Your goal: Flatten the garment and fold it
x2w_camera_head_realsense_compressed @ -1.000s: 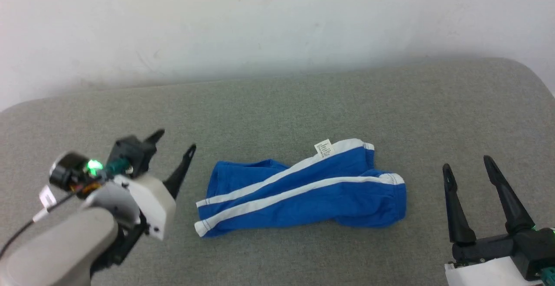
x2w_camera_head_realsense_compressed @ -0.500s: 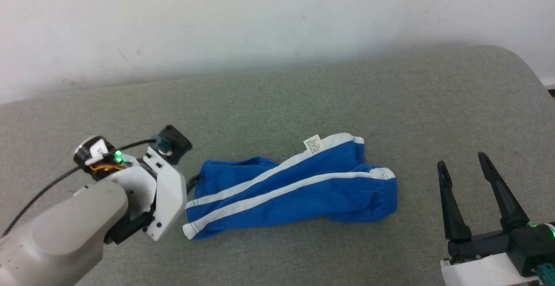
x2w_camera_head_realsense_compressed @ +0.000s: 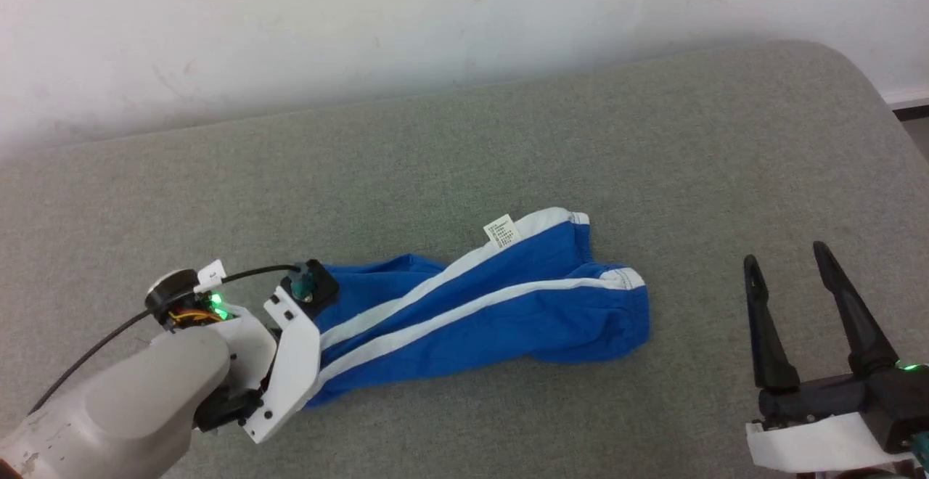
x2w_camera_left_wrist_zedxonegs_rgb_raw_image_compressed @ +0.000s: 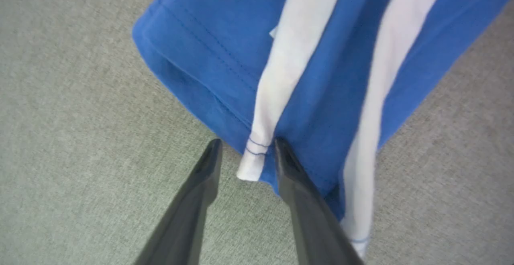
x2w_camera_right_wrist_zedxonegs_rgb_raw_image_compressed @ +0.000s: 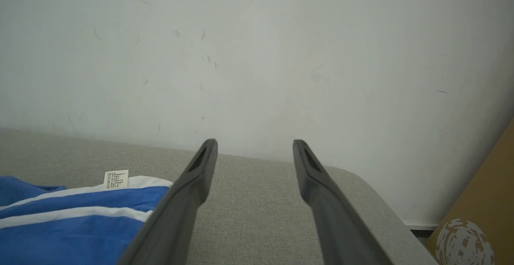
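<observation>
The robot's left gripper [x2w_camera_left_wrist_zedxonegs_rgb_raw_image_compressed: 247, 144] is bearing down on the near-left end of the blue shorts [x2w_camera_head_realsense_compressed: 493, 319], which are lying bunched and only half flattened in the middle of a grey upholstered pad [x2w_camera_head_realsense_compressed: 653, 174] against a white wall [x2w_camera_head_realsense_compressed: 435, 14]. Its two dark fingers are standing apart, straddling the hem end of a white stripe [x2w_camera_left_wrist_zedxonegs_rgb_raw_image_compressed: 257, 152]. One finger is resting on blue cloth, the other is just off the fabric on the pad, and nothing is being pinched yet.

The garment's long axis is running left to right, slanting slightly away. The leg hems are lying under the left wrist, and the white-banded end carrying the small label [x2w_camera_head_realsense_compressed: 501, 232] is pointing to the far right. That puts the left arm right on the cloth, while the right gripper [x2w_camera_head_realsense_compressed: 785, 255], fingers spread and holding nothing, is waiting well apart from the shorts' right end.

A second ago the left gripper was hanging off to the left of the shorts with its fingers pointing away. It has since tipped over and travelled onto the hem (the head camera has also been shifting, so the whole scene sits differently in its view). The shorts themselves appear unchanged in shape, and the right arm is looking much as it was.
</observation>
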Tool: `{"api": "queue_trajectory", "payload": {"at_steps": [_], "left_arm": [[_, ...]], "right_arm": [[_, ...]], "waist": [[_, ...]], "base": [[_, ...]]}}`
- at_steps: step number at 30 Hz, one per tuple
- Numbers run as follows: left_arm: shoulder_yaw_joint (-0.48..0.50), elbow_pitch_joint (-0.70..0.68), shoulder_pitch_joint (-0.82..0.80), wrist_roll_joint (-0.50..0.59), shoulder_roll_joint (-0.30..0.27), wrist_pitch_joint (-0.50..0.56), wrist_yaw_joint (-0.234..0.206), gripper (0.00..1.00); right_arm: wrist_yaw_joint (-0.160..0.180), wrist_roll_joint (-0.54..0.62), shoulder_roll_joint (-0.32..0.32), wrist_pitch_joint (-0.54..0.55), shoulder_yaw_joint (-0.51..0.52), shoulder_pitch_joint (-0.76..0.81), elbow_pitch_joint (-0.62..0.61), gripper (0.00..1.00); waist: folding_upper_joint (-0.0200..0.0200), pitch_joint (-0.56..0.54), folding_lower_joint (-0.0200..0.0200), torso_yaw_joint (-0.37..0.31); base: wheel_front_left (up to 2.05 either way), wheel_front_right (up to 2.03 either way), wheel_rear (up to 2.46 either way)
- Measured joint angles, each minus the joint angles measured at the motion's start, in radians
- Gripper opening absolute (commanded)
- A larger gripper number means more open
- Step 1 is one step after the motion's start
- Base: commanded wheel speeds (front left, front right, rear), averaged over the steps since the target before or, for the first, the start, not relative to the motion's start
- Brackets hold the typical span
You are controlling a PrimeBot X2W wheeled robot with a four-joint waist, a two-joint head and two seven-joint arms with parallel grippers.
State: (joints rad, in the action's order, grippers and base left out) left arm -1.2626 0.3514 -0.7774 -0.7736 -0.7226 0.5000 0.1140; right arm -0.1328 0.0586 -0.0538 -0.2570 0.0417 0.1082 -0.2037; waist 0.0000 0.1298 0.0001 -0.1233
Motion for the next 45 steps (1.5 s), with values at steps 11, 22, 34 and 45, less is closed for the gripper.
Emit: {"api": "queue_trajectory", "payload": {"at_steps": [11,22,34,45], "left_arm": [[0.043,-0.138,-0.012,0.009,-0.040,-0.103,-0.004,0.00],[0.144,0.073,-0.221,0.033,0.023,-0.157,-0.030,0.00],[0.128,0.518,-0.271,0.060,0.141,-0.259,-0.010,0.00],[0.120,0.608,-0.321,0.082,0.185,-0.420,0.001,1.00]], "right_arm": [[0.000,-0.008,0.000,0.000,0.015,0.000,-0.005,1.00],[0.000,-0.010,0.000,0.000,-0.049,-0.085,-0.015,1.00],[0.000,-0.059,0.000,0.000,-0.053,-0.120,-0.007,1.00],[0.000,-0.055,0.000,0.000,-0.050,-0.110,0.001,1.00]], "waist": [[0.0001,-0.016,0.0000,0.035],[0.0001,0.046,-0.0001,0.009],[0.0001,0.181,0.0002,-0.127],[0.0001,0.191,0.0002,-0.130]], "base": [[0.00,0.00,0.00],[0.00,0.00,0.00],[0.00,0.00,0.00],[0.00,0.00,0.00]]}}
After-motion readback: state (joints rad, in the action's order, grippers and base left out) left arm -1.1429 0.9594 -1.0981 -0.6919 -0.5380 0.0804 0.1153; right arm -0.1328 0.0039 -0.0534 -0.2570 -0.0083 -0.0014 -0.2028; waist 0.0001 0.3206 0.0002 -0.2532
